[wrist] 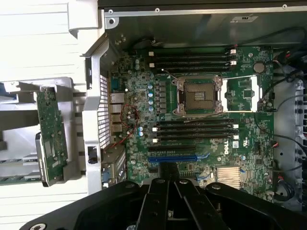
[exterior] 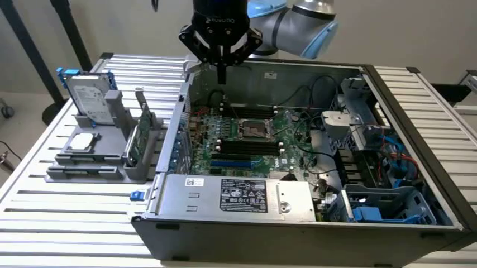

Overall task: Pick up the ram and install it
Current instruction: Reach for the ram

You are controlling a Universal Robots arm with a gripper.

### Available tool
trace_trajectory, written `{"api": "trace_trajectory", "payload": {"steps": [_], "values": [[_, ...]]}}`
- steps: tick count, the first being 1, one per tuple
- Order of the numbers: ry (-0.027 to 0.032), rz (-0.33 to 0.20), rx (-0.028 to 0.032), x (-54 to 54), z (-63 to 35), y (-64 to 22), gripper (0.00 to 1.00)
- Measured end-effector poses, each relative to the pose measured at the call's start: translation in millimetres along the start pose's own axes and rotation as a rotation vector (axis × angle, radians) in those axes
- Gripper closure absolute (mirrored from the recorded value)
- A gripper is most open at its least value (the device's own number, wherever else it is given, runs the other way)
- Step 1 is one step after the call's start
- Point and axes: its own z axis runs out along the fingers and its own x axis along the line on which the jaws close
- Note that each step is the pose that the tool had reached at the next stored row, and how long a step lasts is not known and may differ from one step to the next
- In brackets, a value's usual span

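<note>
We see the fingers (exterior: 221, 71) pressed together, holding nothing, above the open computer case (exterior: 223, 243) — the ram (wrist: 50, 134) stands apart in the grey holder (exterior: 82, 170) on the slatted surface (exterior: 60, 223) beside it.

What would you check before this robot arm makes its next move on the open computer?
1. Gripper free: ok. It is shut, holds nothing and hangs over the back of the computer case.
2. Case open: ok. The motherboard lies exposed.
3. Memory slots free: ok. The black slots beside the processor socket look empty.
4. Location of the ram: ok. It stands in the gray holder outside the case.
5. Holder within reach: cannot tell.
</note>
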Motion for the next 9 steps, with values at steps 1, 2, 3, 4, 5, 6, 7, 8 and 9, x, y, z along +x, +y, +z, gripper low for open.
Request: {"api": "trace_trajectory", "payload": {"steps": [1,2,3,4,5,6,7,8,9], "values": [[0.0001,0.000,0.0002,0.0,-0.1,0.0,0.89],[0.0001,0.000,0.0002,0.0,-0.1,0.0,0.89],[0.0001,0.000,0.0002,0.0,-0.1,0.0,0.89],[0.0001,0.000,0.0002,0.0,-0.1,0.0,0.89],[0.0000,0.000,0.0001,0.0,-0.1,0.0,0.89],[0.0001,0.000,0.0001,0.0,-0.1,-0.3,0.89],[0.0002,0.000,0.0004,0.2,-0.3,-1.3,0.89],[0.0001,0.000,0.0003,1.5,-0.3,-3.0,0.89],[-0.0001,0.000,0.0001,3.8,-0.2,-5.2,0.89]]}}
